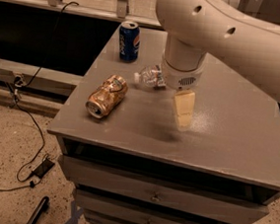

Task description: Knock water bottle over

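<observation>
The water bottle point(150, 77) lies on its side on the grey table point(128, 128), its white cap pointing left toward the crushed gold can. It is clear plastic, and its right end is hidden behind my arm. My gripper point(184, 108) hangs from the big white arm just right of the bottle, low over the tabletop. One pale yellow finger point(184, 104) shows; the other is hidden.
A crushed gold can point(106, 95) lies on its side left of the bottle. A blue Pepsi can point(129, 41) stands upright at the table's back left. Drawers sit under the tabletop. Cables trail on the speckled floor at the left.
</observation>
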`<state>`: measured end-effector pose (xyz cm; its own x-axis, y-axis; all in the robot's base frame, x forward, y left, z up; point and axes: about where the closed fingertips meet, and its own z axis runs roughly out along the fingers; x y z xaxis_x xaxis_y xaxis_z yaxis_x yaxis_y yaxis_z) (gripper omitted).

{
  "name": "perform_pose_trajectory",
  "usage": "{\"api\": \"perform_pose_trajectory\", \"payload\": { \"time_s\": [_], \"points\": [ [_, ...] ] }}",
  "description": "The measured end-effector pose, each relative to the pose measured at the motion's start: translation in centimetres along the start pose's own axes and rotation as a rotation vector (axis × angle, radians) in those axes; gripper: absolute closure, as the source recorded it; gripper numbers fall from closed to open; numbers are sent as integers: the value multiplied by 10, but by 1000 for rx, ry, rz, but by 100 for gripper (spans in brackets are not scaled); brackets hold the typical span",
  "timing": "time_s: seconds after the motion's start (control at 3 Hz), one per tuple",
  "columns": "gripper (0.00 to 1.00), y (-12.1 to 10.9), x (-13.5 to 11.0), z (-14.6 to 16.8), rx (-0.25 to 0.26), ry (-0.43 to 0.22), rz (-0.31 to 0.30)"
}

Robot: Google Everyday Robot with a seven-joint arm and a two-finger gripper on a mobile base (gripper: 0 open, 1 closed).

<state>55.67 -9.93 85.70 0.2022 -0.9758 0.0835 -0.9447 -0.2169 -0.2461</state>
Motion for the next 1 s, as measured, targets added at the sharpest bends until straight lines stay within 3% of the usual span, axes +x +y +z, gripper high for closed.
{"api": "perform_pose_trajectory", "payload": {
  "time_s": [0.67, 1.0],
  "points": [
    [0, 12, 44, -37, 100, -79, 142],
    [0, 27, 77, -40, 158, -177, 246]
  ]
}}
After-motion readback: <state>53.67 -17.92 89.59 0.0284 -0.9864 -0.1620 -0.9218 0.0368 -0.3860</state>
